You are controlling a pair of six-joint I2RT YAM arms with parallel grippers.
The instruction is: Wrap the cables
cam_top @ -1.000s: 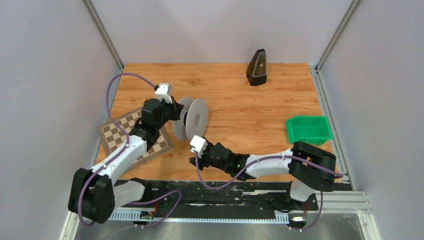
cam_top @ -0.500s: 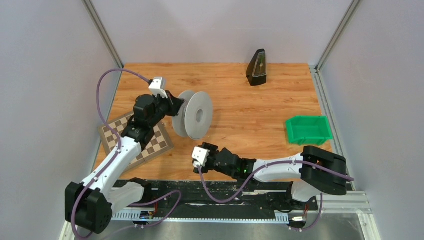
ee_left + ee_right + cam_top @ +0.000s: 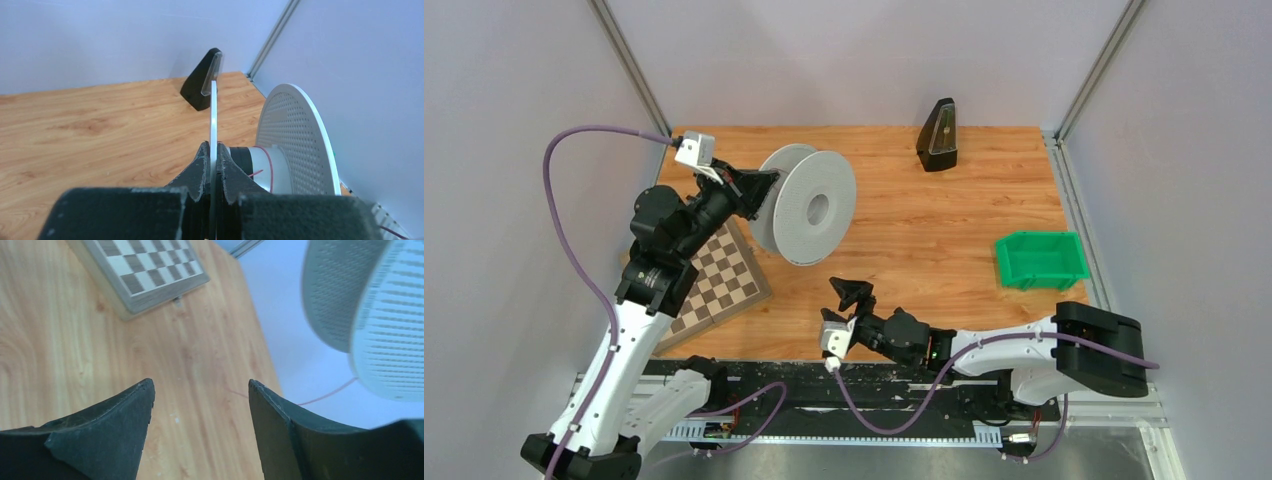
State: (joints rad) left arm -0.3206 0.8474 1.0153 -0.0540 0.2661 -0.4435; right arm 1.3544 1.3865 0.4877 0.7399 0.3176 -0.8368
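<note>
left side of the counter: a chessboard [image 3: 719,280] lies flat near the left edge. above it the raised left gripper [image 3: 211,160] is clamped on the thin rim of one disc of a white perforated spool [image 3: 809,205], holding it up over the far-left part of the counter.

the spool's two discs stand on edge. its hub axis runs roughly level, from the far-left corner out toward the right edge, and the open hub hole faces right. a dark band and a thin red cable [image 3: 325,395] sit on the hub, and one loose strand trails below the spool.

centre, near edge: the right gripper [image 3: 856,293] sits low, its fingers apart and holding nothing.

further right, a black wedge-shaped object [image 3: 939,135] stands by the far edge and a green bin [image 3: 1039,258] sits by the right edge.

the step looks like steadying the spool so the free strand can be caught. the grip is on a thin rim only, so the spool may pivot and should be kept level. the strand is very fine, so the right fingers should close squarely across it and feed it with light tension.
</note>
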